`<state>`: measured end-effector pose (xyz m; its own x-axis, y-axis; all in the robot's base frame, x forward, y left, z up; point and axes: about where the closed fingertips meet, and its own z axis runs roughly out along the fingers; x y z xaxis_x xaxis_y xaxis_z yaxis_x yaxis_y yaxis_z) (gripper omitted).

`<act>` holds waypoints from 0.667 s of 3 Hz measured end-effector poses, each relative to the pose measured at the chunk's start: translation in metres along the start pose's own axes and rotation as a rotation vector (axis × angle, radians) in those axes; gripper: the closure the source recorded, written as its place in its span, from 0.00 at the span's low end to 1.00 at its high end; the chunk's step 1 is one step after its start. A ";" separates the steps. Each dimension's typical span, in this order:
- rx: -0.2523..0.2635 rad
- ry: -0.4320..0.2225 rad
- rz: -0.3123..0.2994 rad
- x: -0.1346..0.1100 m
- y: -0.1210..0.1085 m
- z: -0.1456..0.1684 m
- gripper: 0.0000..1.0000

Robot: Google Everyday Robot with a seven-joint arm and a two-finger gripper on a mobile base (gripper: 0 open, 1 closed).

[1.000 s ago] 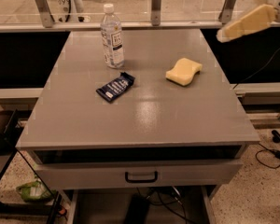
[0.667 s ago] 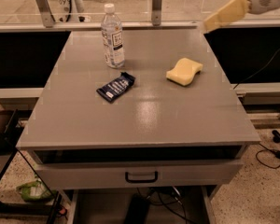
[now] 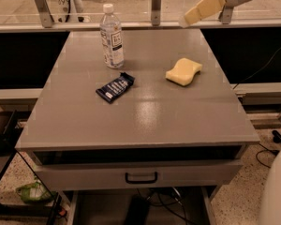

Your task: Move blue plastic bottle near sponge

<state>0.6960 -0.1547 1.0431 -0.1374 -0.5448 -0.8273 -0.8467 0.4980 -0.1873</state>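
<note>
The blue plastic bottle (image 3: 111, 36) stands upright at the back left of the grey table (image 3: 145, 111), clear with a white cap and a white label. The pale yellow sponge (image 3: 183, 71) lies on the right part of the table, well apart from the bottle. My gripper (image 3: 189, 16) with cream pads hangs in the air over the table's far right edge, above and behind the sponge and to the right of the bottle. It holds nothing.
A dark blue snack wrapper (image 3: 115, 87) lies between the bottle and the table's middle. A drawer with a black handle (image 3: 141, 177) sits under the tabletop. A rail with metal posts (image 3: 155, 4) runs along the back edge.
The gripper has moved left, from beyond the table's right side to over its far right edge. The bottle, sponge and wrapper have not moved.
</note>
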 end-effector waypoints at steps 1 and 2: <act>-0.024 -0.022 0.026 -0.001 0.002 0.007 0.00; -0.029 -0.066 0.052 -0.012 0.009 0.020 0.00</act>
<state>0.7000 -0.1298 1.0407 -0.1479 -0.4723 -0.8690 -0.8539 0.5043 -0.1287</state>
